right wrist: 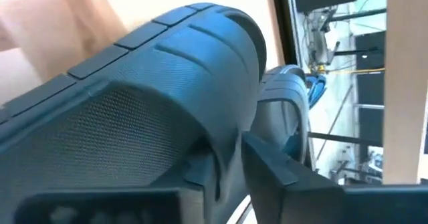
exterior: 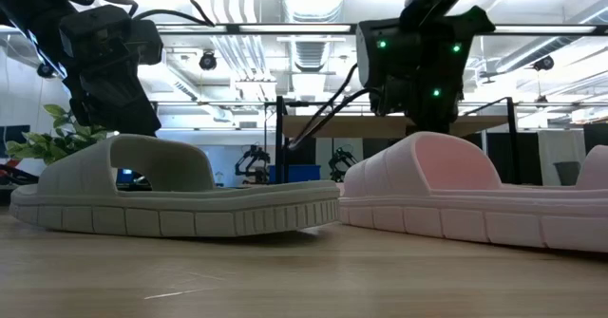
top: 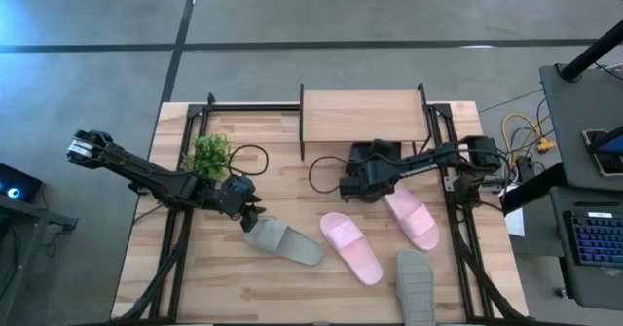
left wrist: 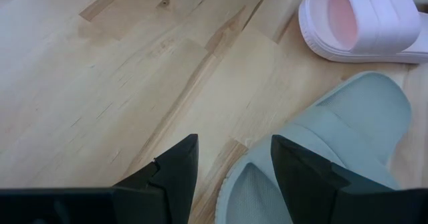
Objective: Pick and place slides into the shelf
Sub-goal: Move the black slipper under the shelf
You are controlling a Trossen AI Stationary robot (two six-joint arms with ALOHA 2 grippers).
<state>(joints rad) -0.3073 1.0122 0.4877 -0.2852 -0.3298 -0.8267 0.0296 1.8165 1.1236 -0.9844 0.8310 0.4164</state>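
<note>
Grey slide point(left wrist: 321, 150) toe rim between left tool's point(left wrist: 234, 167) spread fingers, right tool point(right wrist: 231, 167) pinching black slide point(right wrist: 154, 90)

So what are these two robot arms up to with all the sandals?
They are putting slides onto the shelf at the table's far edge. The right claw is shut on a black slide in front of the shelf. The left claw is open at the toe of a grey slide, one finger over its footbed. Two pink slides and another grey slide lie on the table.
</note>
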